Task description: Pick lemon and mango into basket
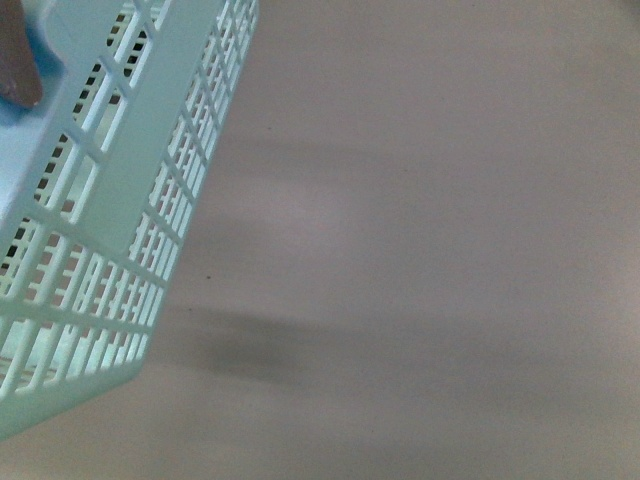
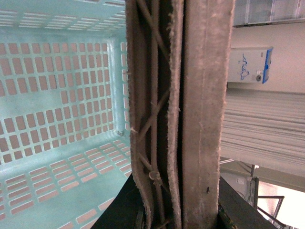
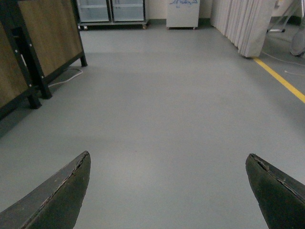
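My left claw [image 2: 178, 210] clamps the basket [image 2: 57, 95] by its handles [image 2: 200, 95]; right claw [image 3: 169, 191] gapes wide, lemon and mango unseen.

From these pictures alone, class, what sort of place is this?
Probably a mock shop or lab hall: a teal shopping basket, glass-door fridges at the back, and a yellow floor line.

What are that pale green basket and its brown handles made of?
The basket looks like moulded plastic, smooth with a slight sheen: its walls are thin and even, pierced by regular slots. Its handles look like a duller, stiffer plastic, ribbed with cross-bracing, but their scuffed, frayed-looking edges leave the material open.
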{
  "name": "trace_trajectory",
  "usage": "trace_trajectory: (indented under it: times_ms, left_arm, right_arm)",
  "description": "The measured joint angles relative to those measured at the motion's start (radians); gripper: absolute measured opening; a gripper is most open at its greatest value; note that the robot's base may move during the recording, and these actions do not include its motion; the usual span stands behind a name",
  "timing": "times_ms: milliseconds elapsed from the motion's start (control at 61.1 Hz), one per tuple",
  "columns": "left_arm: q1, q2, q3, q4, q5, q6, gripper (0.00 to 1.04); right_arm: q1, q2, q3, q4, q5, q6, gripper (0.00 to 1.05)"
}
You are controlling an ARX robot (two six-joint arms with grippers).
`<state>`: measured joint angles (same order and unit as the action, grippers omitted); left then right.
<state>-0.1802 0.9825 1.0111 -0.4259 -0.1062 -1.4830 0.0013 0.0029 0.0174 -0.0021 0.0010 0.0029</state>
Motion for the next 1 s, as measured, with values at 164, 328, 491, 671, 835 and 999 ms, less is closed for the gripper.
trace_trajectory:
  times_ms: [164, 328, 491, 671, 835, 999]
  left_arm:
    - [0.000, 0.000, 0.000, 0.000, -0.002, 0.001, 0.19]
    - [0.000, 0.000, 0.000, 0.000, -0.002, 0.000, 0.19]
    - [0.000, 0.000, 0.000, 0.000, -0.002, 0.000, 0.19]
    - [0.000, 0.000, 0.000, 0.000, -0.002, 0.001, 0.19]
    - [0.000, 0.000, 0.000, 0.000, -0.002, 0.001, 0.19]
    - [0.000, 0.000, 0.001, 0.000, -0.002, 0.001, 0.19]
  right_arm:
    - [0.000, 0.000, 0.000, 0.000, 0.001, 0.000, 0.96]
    - [0.000, 0.000, 0.000, 0.000, 0.002, 0.000, 0.96]
    - [0.000, 0.000, 0.000, 0.000, 0.001, 0.000, 0.96]
    - [0.000, 0.000, 0.000, 0.000, 0.001, 0.000, 0.96]
    - [0.000, 0.000, 0.000, 0.000, 0.001, 0.000, 0.96]
    - [0.000, 0.000, 0.000, 0.000, 0.000, 0.000, 0.96]
